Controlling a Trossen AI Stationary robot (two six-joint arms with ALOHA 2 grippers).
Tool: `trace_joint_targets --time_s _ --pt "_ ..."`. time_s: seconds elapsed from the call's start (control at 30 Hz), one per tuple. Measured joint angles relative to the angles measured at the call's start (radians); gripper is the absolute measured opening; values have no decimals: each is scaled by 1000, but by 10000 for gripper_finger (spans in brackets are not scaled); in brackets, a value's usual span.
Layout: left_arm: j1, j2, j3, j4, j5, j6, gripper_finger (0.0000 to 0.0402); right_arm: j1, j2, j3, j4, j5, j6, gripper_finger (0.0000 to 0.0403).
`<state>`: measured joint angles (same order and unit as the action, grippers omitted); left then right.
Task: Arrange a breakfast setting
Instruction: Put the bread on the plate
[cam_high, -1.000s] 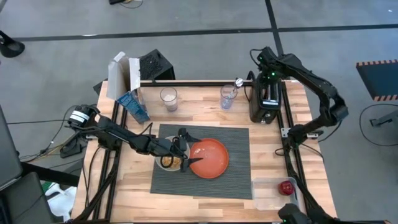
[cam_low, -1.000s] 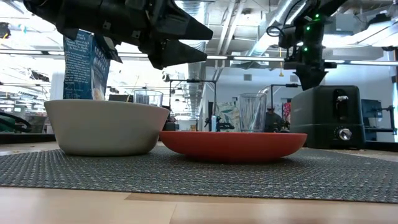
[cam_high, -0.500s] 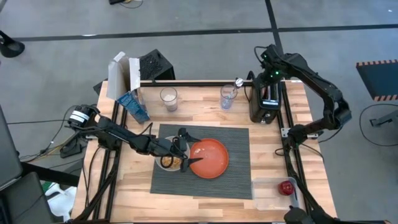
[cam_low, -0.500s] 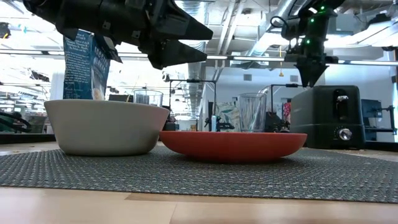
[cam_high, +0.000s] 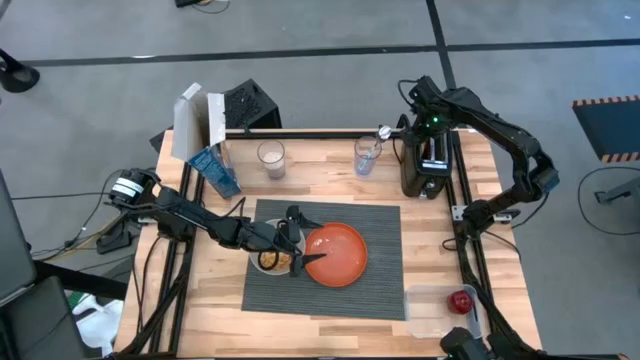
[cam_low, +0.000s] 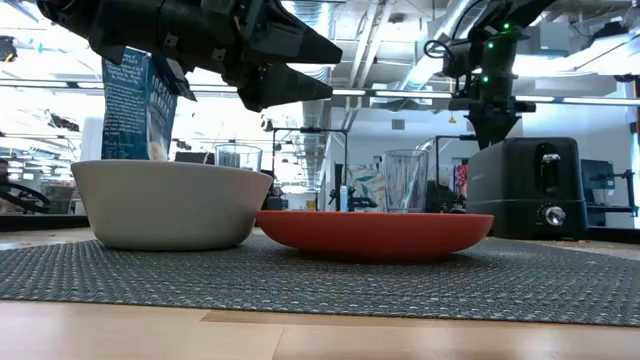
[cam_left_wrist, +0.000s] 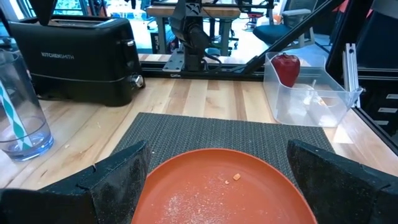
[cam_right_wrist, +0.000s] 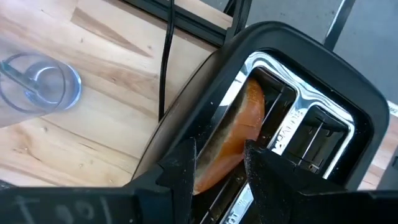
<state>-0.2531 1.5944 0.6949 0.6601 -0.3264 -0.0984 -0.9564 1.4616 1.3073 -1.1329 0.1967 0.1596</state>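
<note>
We've got the right gripper (cam_right_wrist: 217, 165) over the black toaster (cam_high: 430, 160) at the tabletop's far right corner, jaws part open around a slice of toast (cam_right_wrist: 233, 134) in the slot. Left gripper (cam_high: 297, 243) hovers wide open, empty, above the pale grey bowl (cam_low: 165, 203) & red-orange plate (cam_high: 337, 254) mid-placemat (cam_high: 380, 290). Step looks like pulling toast; next we grip it, lift straight up, then carry it to the plate

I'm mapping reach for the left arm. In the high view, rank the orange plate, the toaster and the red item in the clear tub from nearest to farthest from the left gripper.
1. Orange plate: directly under the left gripper.
2. Red item: near right corner.
3. Toaster: far right edge.
</note>
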Motion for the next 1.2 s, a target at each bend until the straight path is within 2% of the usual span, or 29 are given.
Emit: trace_joint_targets --time_s 0.3,1.0,1.2 --pt "0 0 0 0 -1 1 364 -14 -20 -6 -30 42 -3 164" --pt "0 0 0 3 -2 -1 364 -17 -13 -36 -24 37 2 164" --pt "0 0 0 4 -2 -2 364 -11 -15 -36 -15 38 0 134"
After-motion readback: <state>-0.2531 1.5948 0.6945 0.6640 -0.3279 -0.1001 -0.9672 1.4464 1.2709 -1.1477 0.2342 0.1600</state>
